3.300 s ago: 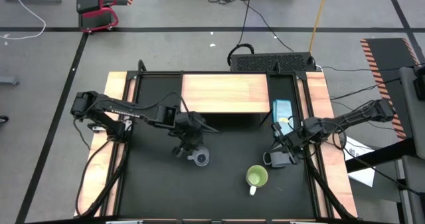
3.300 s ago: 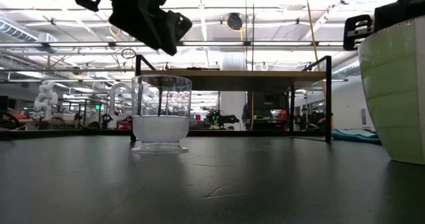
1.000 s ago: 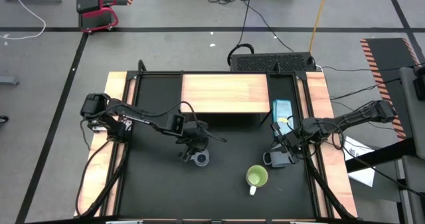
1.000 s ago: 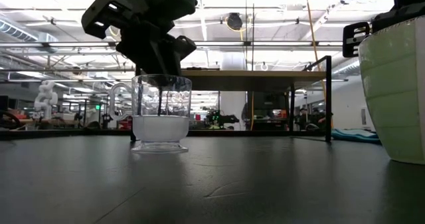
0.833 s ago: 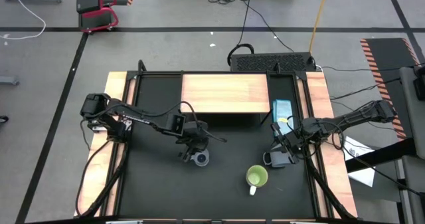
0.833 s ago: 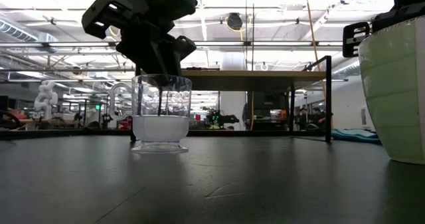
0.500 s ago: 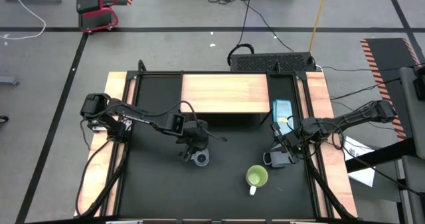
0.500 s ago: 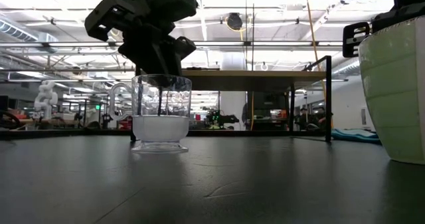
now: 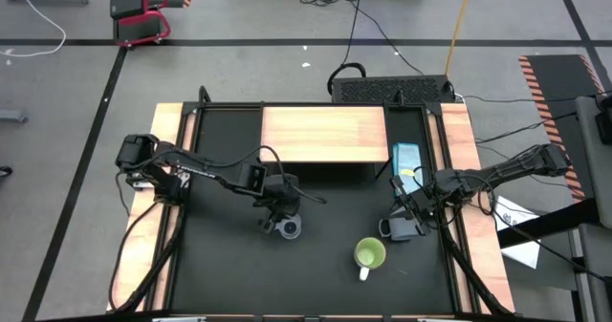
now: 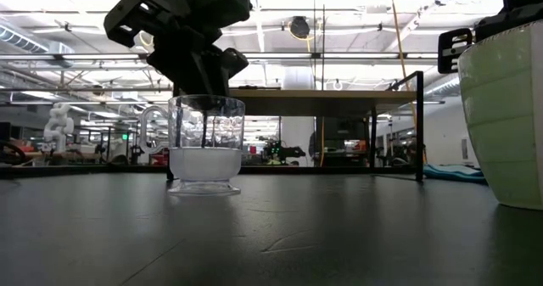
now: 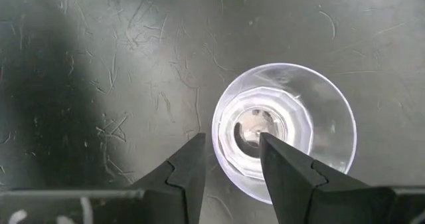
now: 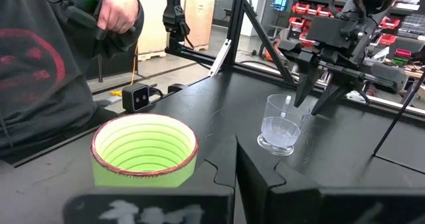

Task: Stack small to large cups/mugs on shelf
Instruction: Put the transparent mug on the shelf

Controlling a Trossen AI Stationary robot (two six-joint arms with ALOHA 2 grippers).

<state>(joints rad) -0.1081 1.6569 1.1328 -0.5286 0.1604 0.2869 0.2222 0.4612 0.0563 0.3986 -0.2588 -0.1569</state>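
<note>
The left gripper [image 11: 229, 159] hangs over the clear glass cup [image 11: 284, 129] on the dark worktop [image 9: 325, 274], jaws apart and straddling its rim, one finger inside and one outside. The right gripper [image 9: 400, 228] waits with jaws together just beside the lime-green mug [image 9: 369, 255].

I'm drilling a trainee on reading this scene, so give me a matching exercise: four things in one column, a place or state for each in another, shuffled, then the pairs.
Things:
1. clear glass cup
2. lime-green mug
3. shelf
4. right tool

Places or states:
A. bare, at the table's far edge
B. shut, beside the green mug
C. rim between the open fingers of the left tool
D. upright on the mat, white handle toward the near edge

Pairs: 1-C, 2-D, 3-A, 4-B
</note>
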